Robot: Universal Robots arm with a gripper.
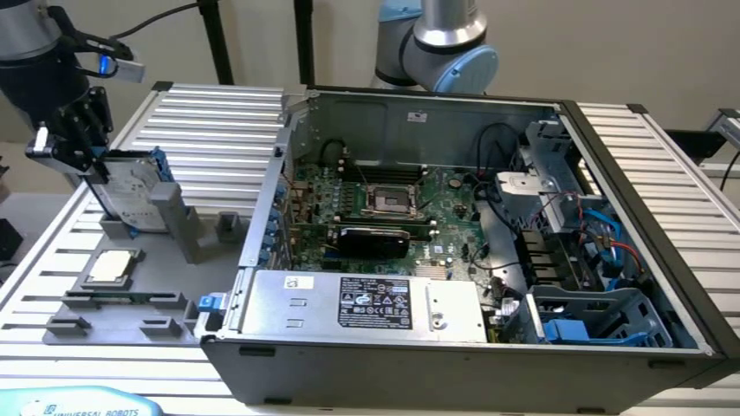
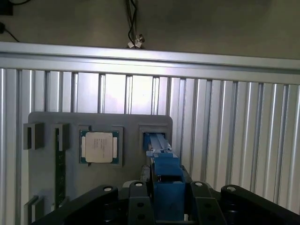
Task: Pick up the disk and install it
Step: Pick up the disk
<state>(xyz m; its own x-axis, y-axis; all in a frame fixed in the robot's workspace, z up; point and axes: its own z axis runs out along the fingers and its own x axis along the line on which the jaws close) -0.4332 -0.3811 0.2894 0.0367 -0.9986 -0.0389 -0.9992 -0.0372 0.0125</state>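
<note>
The disk (image 1: 130,195) stands on edge in a slot of the grey holder plate (image 1: 116,321) on the exterior view's left, its silver face and blue rail showing. My gripper (image 1: 83,156) comes down onto its upper edge from above. In the wrist view the disk's blue rail (image 2: 166,180) runs between my black fingers (image 2: 140,206), which press on both of its sides; the gripper (image 2: 167,206) is shut on it. The disk's lower end still sits in the holder.
A small square silver chip (image 1: 113,265) (image 2: 99,146) lies in a pocket of the same plate. The open computer case (image 1: 647,217) takes up the middle and the exterior view's right, with a blue plastic cage (image 1: 601,321) in its near corner. Ribbed aluminium table (image 2: 234,140) surrounds everything.
</note>
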